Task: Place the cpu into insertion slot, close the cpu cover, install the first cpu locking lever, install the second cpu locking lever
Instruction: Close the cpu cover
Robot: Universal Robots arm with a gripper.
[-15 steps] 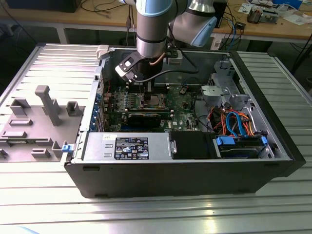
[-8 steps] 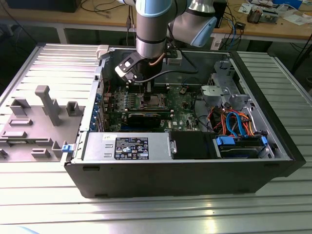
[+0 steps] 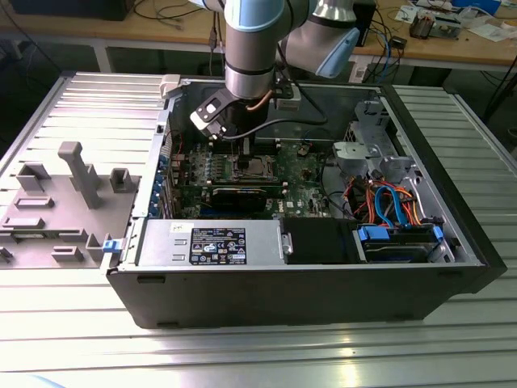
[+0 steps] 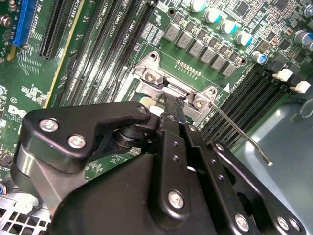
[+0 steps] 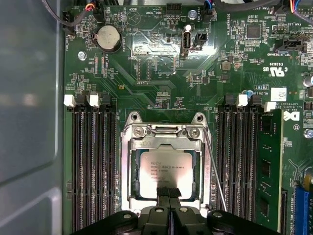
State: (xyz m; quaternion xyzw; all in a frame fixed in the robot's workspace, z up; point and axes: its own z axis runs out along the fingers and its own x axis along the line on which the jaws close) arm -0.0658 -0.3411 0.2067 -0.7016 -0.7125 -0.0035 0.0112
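The cpu (image 5: 166, 169), a silver-grey square chip, lies flat in the insertion slot (image 3: 250, 167) on the green motherboard. The cpu cover (image 5: 166, 131), a thin metal frame, lies down around the chip. A thin wire locking lever (image 5: 215, 171) runs along one side of the socket; in the second wrist view its free end (image 4: 268, 162) stands out away from the socket. My gripper (image 5: 168, 192) is shut with nothing between its black fingers. Its tips hover at one edge of the chip, and in the exterior view it (image 3: 245, 152) hangs right above the socket.
Black memory slots (image 5: 93, 161) flank the socket on both sides. A round coin battery (image 5: 108, 38) sits farther along the board. The case walls (image 3: 323, 299) surround the board, with a power supply (image 3: 210, 242) and a blue drive bay (image 3: 396, 238). A grey fixture (image 3: 56, 202) stands at the exterior view's left.
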